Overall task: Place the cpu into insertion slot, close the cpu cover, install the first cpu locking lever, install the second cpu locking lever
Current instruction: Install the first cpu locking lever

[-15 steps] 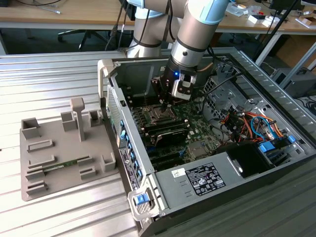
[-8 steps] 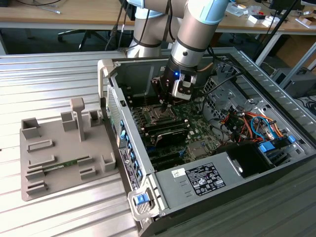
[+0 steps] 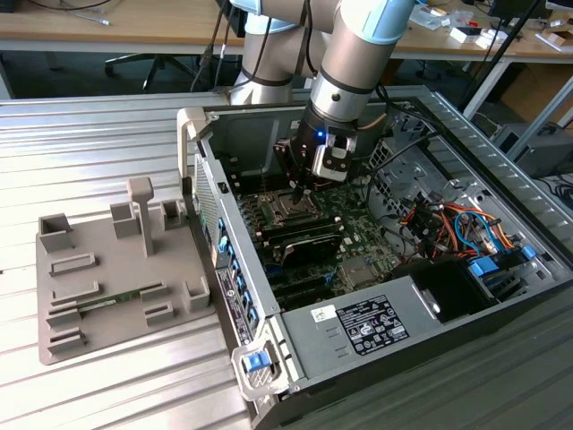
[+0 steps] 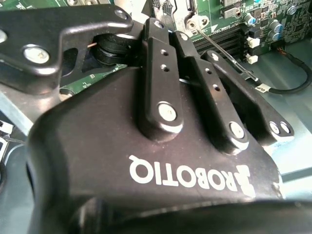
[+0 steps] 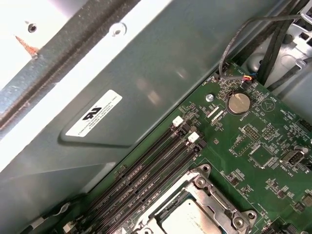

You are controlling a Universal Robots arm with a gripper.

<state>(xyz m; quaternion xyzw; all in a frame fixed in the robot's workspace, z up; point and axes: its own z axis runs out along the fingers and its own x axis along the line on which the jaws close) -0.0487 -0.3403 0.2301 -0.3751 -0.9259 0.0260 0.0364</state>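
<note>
In the exterior view my gripper reaches down into the open computer case, its tips just above the insertion slot on the green board. It looks shut, with nothing held. The first wrist view has the cpu lying in the slot, its silver top seen through the hole of the cpu cover, which lies flat over it. In the second wrist view a thin metal locking lever slants past the gripper's black linkage bars; contact cannot be judged.
Long black memory slots run beside the socket, close to the grey case wall. A coin battery sits farther along the board. Orange and blue cables fill the case's right. A grey parts fixture lies outside at the exterior view's left.
</note>
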